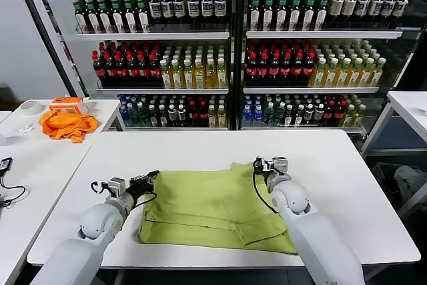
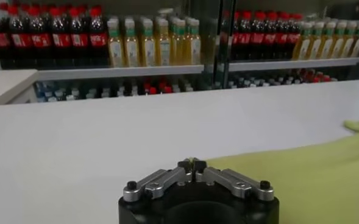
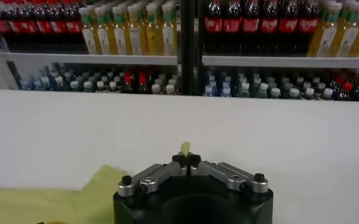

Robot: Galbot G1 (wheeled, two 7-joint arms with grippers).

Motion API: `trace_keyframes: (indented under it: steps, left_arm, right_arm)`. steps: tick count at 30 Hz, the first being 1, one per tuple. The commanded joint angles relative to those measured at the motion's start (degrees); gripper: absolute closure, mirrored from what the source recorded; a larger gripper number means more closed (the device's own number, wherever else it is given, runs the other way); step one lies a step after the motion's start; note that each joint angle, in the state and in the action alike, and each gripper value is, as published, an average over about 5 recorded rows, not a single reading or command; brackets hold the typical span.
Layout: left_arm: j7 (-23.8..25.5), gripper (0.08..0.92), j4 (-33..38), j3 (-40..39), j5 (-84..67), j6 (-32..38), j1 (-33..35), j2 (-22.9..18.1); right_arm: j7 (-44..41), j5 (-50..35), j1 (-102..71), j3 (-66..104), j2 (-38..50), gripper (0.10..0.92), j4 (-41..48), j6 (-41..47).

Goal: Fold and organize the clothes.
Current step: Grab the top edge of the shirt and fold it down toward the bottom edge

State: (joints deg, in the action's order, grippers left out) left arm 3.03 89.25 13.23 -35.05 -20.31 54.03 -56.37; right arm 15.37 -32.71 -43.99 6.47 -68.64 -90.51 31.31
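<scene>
One lime T-shirt is spread on the white table. Its far-left corner is pinched by the left gripper, its far-right corner by the right gripper, both jaws pressed together.

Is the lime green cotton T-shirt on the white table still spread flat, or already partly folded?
Partly folded: the lime green cotton T-shirt shows a doubled layer along its near edge. Both grippers pinch its far corners, left, right.

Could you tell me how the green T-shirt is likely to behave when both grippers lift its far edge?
The T-shirt looks soft and creased, so it will probably droop between the left gripper and right gripper. It seems light. It may drag across the table.
</scene>
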Motion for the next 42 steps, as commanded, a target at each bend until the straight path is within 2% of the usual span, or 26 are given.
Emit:
trace_keyframes:
  steps: [1,12,42]
  left_arm:
    - [-0.17,0.916,10.69,2.54,-1.17,1.5,10.15,2.83]
    - [0.03,0.916,14.17,5.36,-1.0,2.98,16.46,3.96]
    - [0.13,0.916,15.0,5.45,-0.03,1.15,18.74,2.74]
  right_arm:
    - [0.96,-0.61,-11.17,2.64,4.1,0.92,-16.42,0.89]
    - [0.55,2.26,-21.32,4.68,7.07,0.92,-23.28,0.23]
    - [-1.78,3.39,-28.08,7.75,9.35,0.92,-27.06,-0.11]
